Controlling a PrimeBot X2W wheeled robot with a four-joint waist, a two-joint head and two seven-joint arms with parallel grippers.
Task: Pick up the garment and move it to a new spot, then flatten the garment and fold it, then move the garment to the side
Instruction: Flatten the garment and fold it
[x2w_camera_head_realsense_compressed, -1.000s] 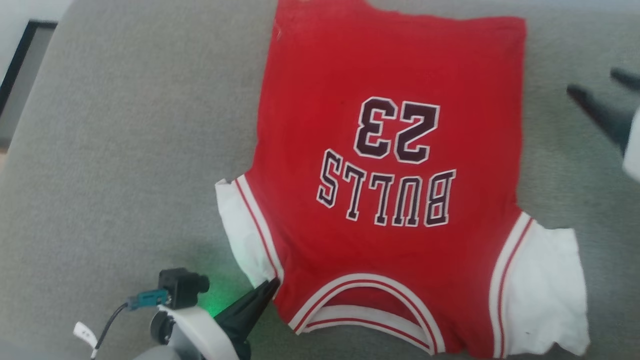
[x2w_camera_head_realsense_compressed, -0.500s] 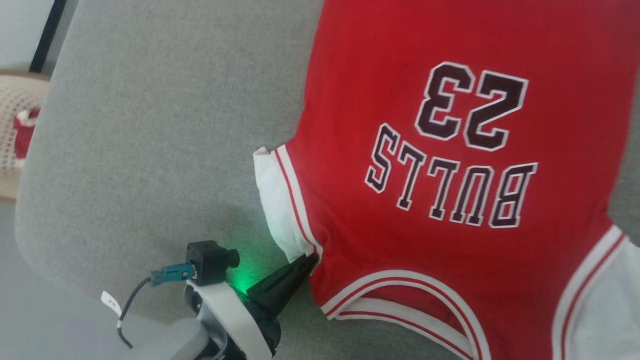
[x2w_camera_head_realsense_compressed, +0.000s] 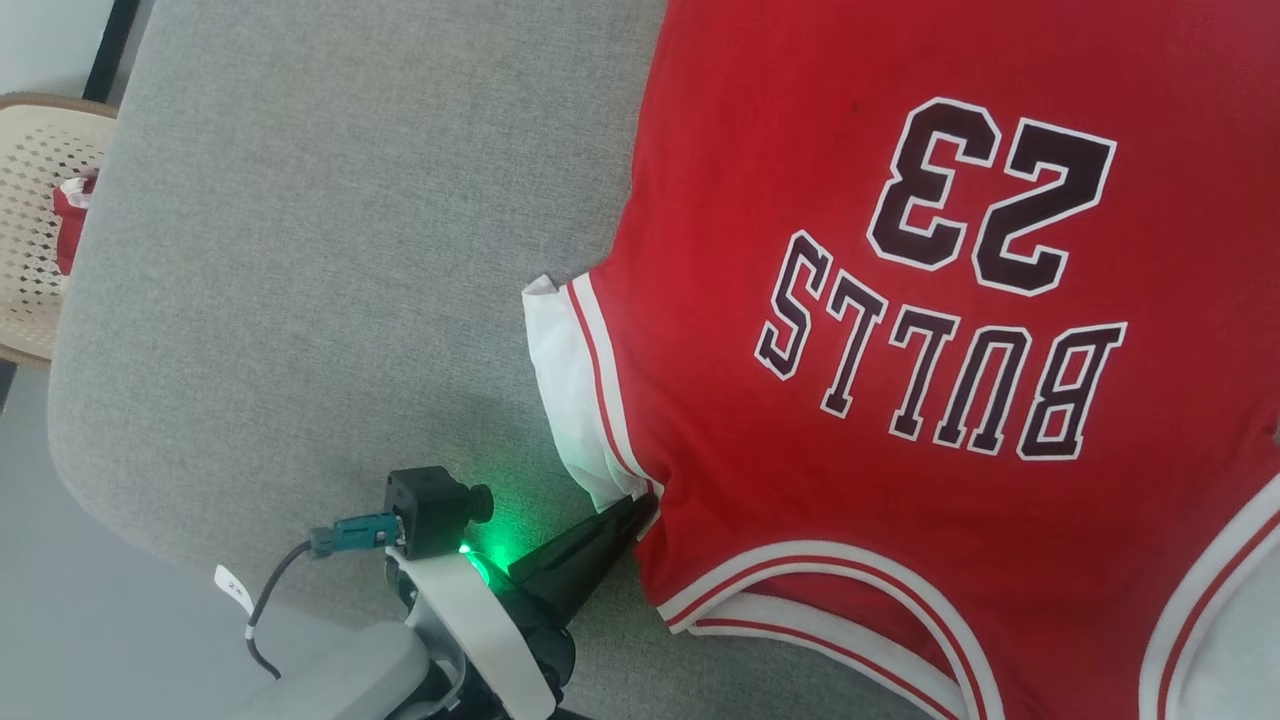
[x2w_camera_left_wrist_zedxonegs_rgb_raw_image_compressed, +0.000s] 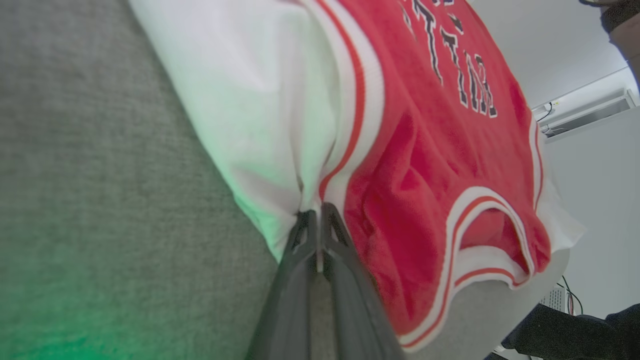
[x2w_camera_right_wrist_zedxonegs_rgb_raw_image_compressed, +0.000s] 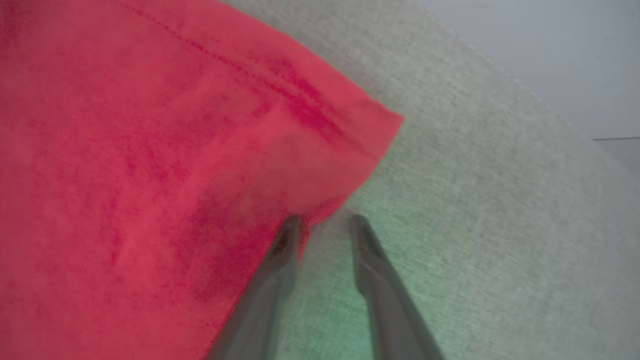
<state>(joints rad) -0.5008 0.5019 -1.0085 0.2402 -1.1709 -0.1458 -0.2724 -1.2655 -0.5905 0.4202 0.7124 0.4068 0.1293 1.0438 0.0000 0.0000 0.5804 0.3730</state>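
The left fingers (x2w_camera_left_wrist_zedxonegs_rgb_raw_image_compressed: 295, 280), two long, dark, tapering plastic prongs, are pressed together and pinch the garment (x2w_camera_left_wrist_zedxonegs_rgb_raw_image_compressed: 425, 165) at the seam where a white sleeve meets the red body. The cloth puckers into small folds around their tips. From the head view the left fingers (x2w_camera_head_realsense_compressed: 590, 550) slant up to that same seam, rising from a white wrist that carries a small black camera (x2w_camera_head_realsense_compressed: 430, 500) and a glowing green light.

The right fingers (x2w_camera_right_wrist_zedxonegs_rgb_raw_image_compressed: 275, 280) are spread, with a clear gap between them. One tip sits at the edge of the garment (x2w_camera_right_wrist_zedxonegs_rgb_raw_image_compressed: 125, 150), just below a corner of its stitched hem; the other is over the bare tabletop (x2w_camera_right_wrist_zedxonegs_rgb_raw_image_compressed: 475, 175). This view is blurred, so I cannot tell whether either tip touches the cloth.

The garment (x2w_camera_head_realsense_compressed: 800, 150) is a soft, slightly fuzzy red jersey-style shirt. It lies spread on the tabletop (x2w_camera_head_realsense_compressed: 300, 250), printed side up, neck opening nearest the robot. Its black, white-outlined "BULLS" and "23" read upside down from the head. The short sleeves are smooth white cloth, and the armholes and the curved neckline have ribbed white trim with thin red stripes.

The tabletop is covered in grey, coarse-woven fabric with a rounded corner. Beyond its left edge stands a beige perforated basket (x2w_camera_head_realsense_compressed: 35, 200) with a red-and-white cloth (x2w_camera_head_realsense_compressed: 70, 215) at it.
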